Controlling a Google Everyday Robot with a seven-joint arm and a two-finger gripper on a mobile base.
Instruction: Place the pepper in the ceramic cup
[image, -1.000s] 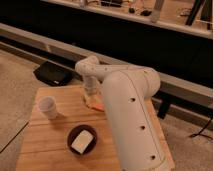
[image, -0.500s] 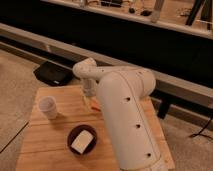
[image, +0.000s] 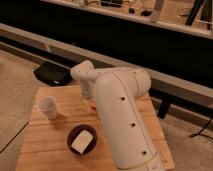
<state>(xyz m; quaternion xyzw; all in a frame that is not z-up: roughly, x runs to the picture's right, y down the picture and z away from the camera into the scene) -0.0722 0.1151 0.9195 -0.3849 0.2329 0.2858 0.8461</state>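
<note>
The pepper (image: 93, 105) shows only as a small orange sliver at the lower end of the hand (image: 88, 98), near the middle of the bench (image: 45, 147). Its tapered shape is mostly hidden, and whether it is pinched or lying on the wood cannot be told. The ceramic cup (image: 48, 107) is plain, white and cylindrical. It stands upright at about 9 o'clock from the hand, well apart from it. The bench is pale wooden planks. At 6 o'clock sits a dark round bowl (image: 73, 134) holding a white block (image: 83, 142). The smooth white arm (image: 120, 115) covers the bench's right side, and the hand points downward — spread or closed, it cannot be told.
</note>
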